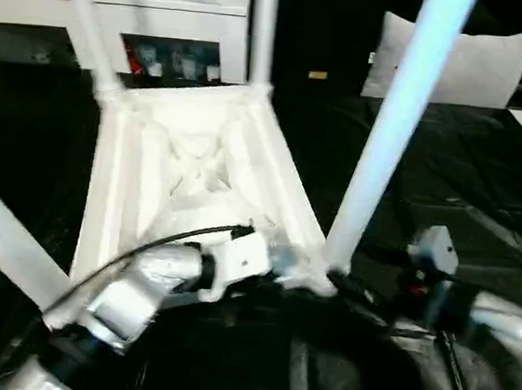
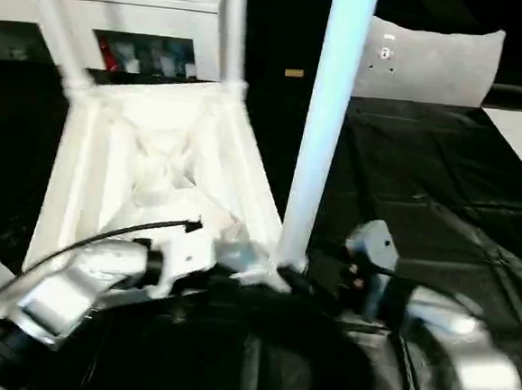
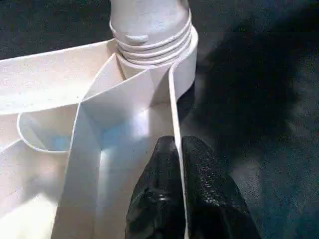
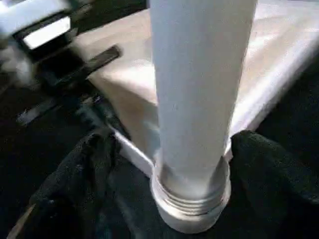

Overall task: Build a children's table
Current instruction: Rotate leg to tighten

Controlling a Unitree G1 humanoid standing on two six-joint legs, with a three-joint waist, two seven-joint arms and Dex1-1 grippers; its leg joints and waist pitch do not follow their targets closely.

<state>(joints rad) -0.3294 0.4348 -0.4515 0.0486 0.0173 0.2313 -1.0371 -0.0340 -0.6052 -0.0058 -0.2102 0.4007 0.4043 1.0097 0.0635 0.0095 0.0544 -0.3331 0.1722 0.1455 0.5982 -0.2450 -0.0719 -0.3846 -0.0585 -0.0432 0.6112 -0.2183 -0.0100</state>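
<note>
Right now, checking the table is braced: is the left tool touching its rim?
Touching. In the left wrist view the left tool pinches the tabletop's rim wall between its fingers.

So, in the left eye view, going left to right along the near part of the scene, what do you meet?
Left leg → left forearm → left gripper at the tabletop rim → near-right leg → right gripper's wrist → right forearm.

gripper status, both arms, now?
Left pincer: shut on the table rim, one finger each side of the thin wall.
Right pincer: open, fingers either side of the leg base, not clearly touching.
</note>
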